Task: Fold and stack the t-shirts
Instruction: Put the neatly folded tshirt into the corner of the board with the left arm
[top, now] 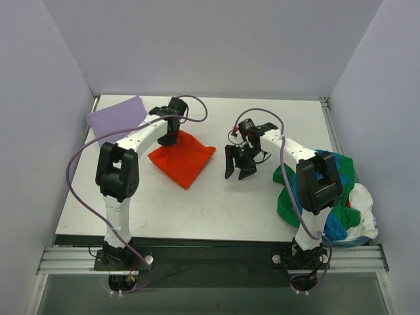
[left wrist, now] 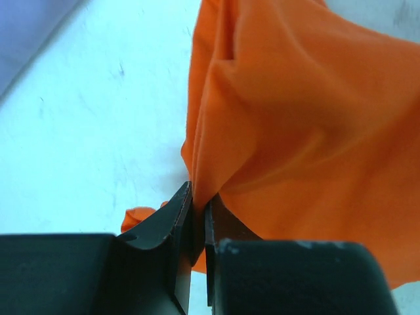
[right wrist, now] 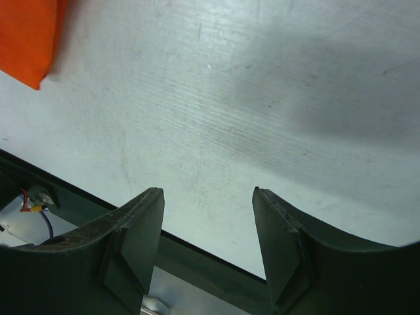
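White tabletop (top: pixel 216 210): purple shirt (top: pixel 117 118) looks done, my left claw (left wrist: pixel 197 223) clamps orange shirt (top: pixel 187 163), right claw (right wrist: pixel 209 193) apart, heap (top: pixel 341 197) untouched.

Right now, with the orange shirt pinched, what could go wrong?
1. The left pincer holds a thin bunch of the orange shirt; it may slip or drag the fold open, as the right pincer hangs open over bare table.
2. The unfolded pile spills past the table's right edge; the right arm could knock it off.
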Robot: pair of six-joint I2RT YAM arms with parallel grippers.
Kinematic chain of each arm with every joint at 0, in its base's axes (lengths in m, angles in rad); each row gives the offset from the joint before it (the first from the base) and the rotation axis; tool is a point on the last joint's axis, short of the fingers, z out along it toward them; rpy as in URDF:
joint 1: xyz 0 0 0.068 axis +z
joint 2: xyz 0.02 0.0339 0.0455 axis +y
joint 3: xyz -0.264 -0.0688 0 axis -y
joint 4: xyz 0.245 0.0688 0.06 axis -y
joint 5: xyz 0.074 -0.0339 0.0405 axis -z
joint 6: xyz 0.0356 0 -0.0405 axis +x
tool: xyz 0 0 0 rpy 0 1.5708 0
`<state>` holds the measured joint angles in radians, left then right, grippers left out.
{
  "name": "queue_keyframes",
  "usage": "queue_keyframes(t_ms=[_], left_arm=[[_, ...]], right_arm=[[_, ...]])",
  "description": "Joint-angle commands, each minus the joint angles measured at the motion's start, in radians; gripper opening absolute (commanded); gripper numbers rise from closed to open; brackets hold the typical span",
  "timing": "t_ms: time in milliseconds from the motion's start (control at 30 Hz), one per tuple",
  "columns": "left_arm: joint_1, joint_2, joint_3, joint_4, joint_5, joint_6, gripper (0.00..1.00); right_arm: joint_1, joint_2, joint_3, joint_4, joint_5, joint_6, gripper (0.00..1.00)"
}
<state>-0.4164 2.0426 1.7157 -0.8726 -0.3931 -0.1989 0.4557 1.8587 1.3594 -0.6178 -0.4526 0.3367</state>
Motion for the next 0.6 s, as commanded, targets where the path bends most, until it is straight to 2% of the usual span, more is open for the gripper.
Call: queue_keyframes(t_ms=[0,100,133,200,233,333,567], left_arm=[[0.057,0.065,0.193,-0.042,-0.02,0.065,0.0],[0.094,0.148,0.316,-0.069,-0.009,0.102,0.0],[0.103,0.192,0.408,-0.077,-0.004,0.11,0.0],[0.128,0.24,0.496,-0.106,0.005,0.124,0.0],[0.134,0.289,0.597,-0.121,0.013,0.13,0.0],[0.165,0.367,0.732,-0.166,0.035,0.145,0.0],[0.232,0.34,0.713,-0.017,0.08,0.16,0.0]], right_arm=[[-0.028,0.035,0.094,-0.082,0.041,-0.008,0.57],[-0.046,0.072,0.157,-0.12,0.063,0.011,0.57],[-0.051,0.077,0.168,-0.126,0.066,0.015,0.57],[-0.055,0.089,0.187,-0.135,0.075,0.022,0.57],[-0.057,0.097,0.208,-0.141,0.075,0.022,0.57],[-0.068,0.135,0.285,-0.204,0.074,0.004,0.57],[-0.104,0.215,0.391,-0.318,0.071,-0.071,0.57]])
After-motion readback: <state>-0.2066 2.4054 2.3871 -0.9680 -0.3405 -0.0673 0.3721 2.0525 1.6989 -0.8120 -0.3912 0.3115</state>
